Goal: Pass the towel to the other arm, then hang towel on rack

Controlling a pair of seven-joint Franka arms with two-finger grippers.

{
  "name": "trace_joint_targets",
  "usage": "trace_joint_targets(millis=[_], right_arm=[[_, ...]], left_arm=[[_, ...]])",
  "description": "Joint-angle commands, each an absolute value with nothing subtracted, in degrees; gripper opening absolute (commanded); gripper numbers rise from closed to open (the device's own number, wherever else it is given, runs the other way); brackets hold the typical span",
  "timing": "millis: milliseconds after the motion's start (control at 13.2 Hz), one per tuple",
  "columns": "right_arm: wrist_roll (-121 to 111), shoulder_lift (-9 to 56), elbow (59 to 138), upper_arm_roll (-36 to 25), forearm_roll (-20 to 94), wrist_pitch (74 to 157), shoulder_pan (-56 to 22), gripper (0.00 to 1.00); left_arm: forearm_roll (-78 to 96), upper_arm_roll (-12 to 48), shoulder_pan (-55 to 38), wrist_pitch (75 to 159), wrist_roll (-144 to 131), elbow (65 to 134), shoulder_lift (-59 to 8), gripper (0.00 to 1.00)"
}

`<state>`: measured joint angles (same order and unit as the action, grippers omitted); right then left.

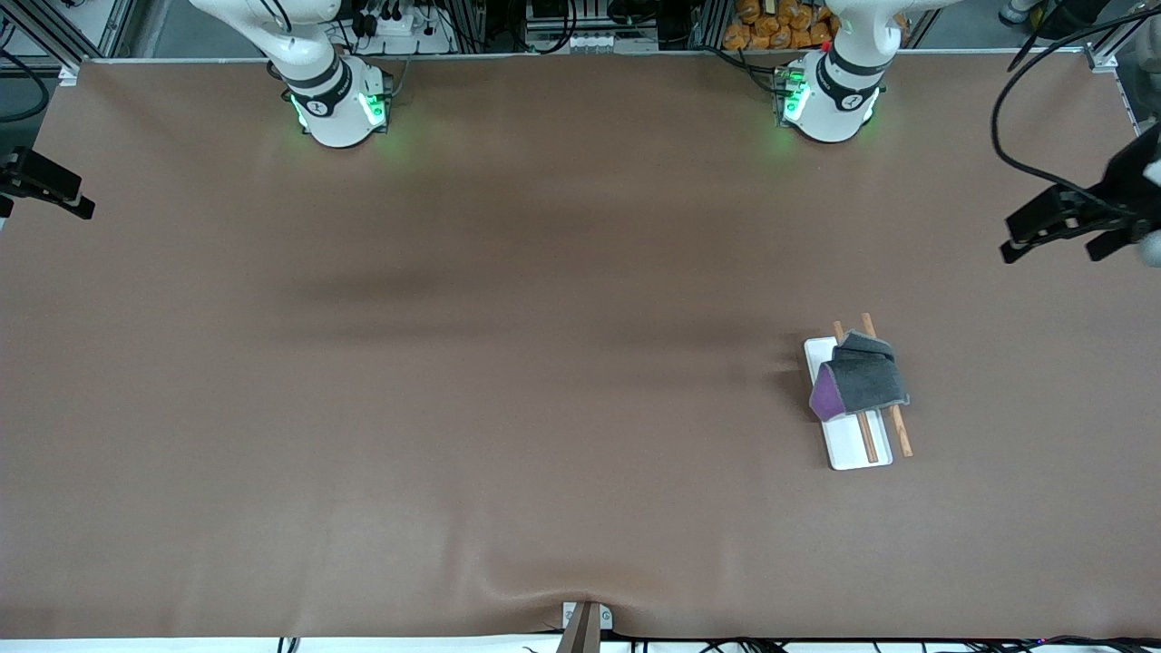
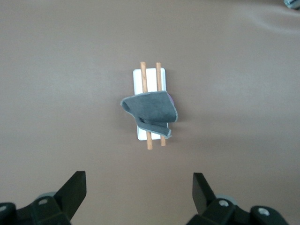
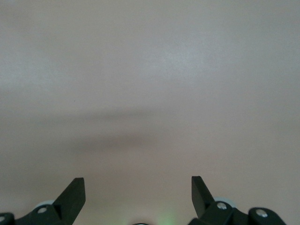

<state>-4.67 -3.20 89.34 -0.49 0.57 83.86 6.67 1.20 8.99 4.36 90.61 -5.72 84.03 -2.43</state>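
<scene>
The towel (image 1: pixel 863 379), dark grey face up with a purple fold showing at one edge, lies draped across the two wooden rods of the rack (image 1: pixel 851 446). The rack's white base stands on the brown table toward the left arm's end. Both hands appear in the front view, as do the arms' bases. In the left wrist view the towel (image 2: pixel 151 108) and rack (image 2: pixel 149 76) lie well below my left gripper (image 2: pixel 139 188), which is open and empty, high above the table. My right gripper (image 3: pixel 138 188) is open and empty too, over bare table.
My black left gripper with cables juts in over the table's edge at the right of the front view. My right gripper shows at the left edge of the front view. A small bracket (image 1: pixel 585 621) is fixed at the edge nearest the front camera.
</scene>
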Motion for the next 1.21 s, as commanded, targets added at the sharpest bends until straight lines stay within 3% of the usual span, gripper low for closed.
trace_joint_targets(millis=[0,303,530,1136], right_arm=[[-4.2,-2.7,88.2,0.3,1.4,83.6,7.9,1.00],[-4.2,-2.7,88.2,0.3,1.4,83.6,7.9,1.00],[-4.2,-2.7,88.2,0.2,1.5,83.6,7.9,1.00],[-4.2,-1.8,87.5,0.3,1.5,83.6,7.8,1.00]], left_arm=[[-0.1,5.7,0.7,90.3,-6.2,86.1,-1.3,1.00],[-0.1,4.6,-1.1,90.4,-7.6,88.9,0.7,1.00],[-0.1,-1.2,-4.9,91.3,-7.6,91.8,3.7,1.00],[-0.6,-0.1,-4.9,87.0,-9.1,90.8,4.1,1.00]])
